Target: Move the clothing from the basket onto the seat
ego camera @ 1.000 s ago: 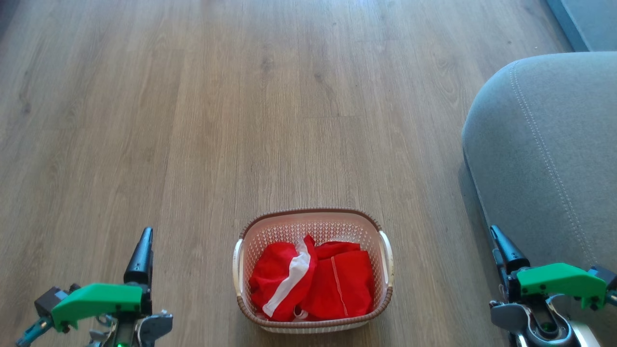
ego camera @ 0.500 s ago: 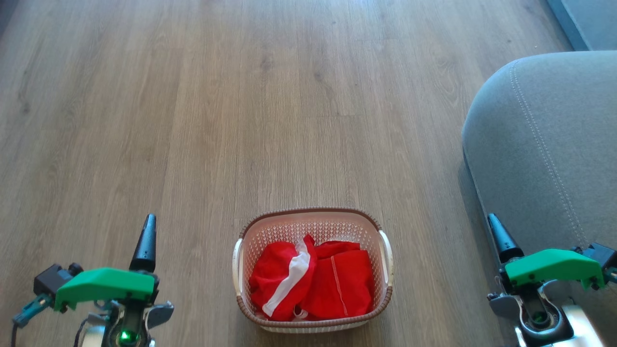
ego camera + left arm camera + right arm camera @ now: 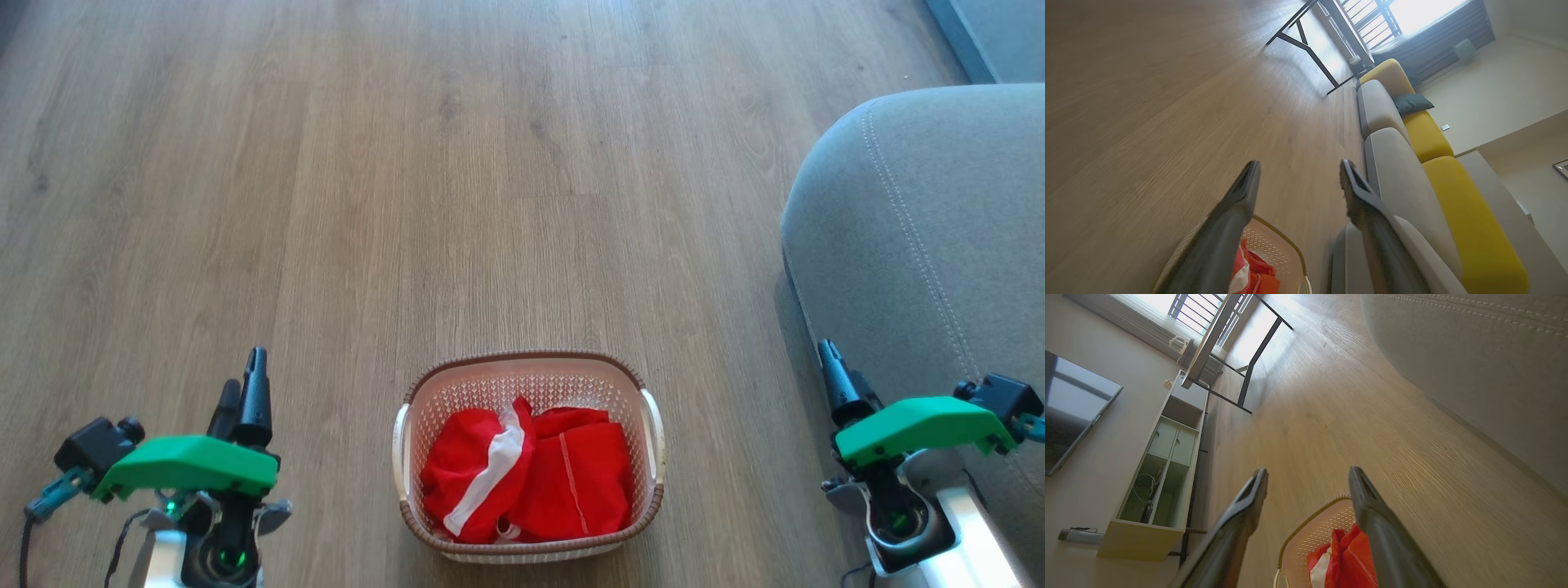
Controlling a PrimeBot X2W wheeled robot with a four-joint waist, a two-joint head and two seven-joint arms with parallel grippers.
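The cream basket (image 3: 522, 358) with a brown rim stands on the floor at the bottom middle of the head view. The red clothing (image 3: 563, 482), one piece with a white stripe, lies bunched inside it. At the right is the grey seat (image 3: 922, 229) with its rounded corner and stitched seam. Left of the basket my left gripper (image 3: 245, 374) stands open and holds nothing. My right gripper (image 3: 833, 367) is open at the seat's left edge. The left wrist view shows open fingers (image 3: 1300, 165) above the basket (image 3: 1278, 241). The right wrist view shows open fingers (image 3: 1308, 471) over the clothing (image 3: 1347, 555).
Wooden floor (image 3: 408, 204) stretches ahead of the basket. A black-legged table (image 3: 1241, 355) stands by the window, a low shelf unit (image 3: 1163, 457) and a television (image 3: 1069, 412) line one wall. The sofa's yellow backrest (image 3: 1429, 134) runs along the other.
Both grippers have moved up the head view, away from its bottom edge. The left one has turned so that both of its fingers show. Basket and clothing lie as before.
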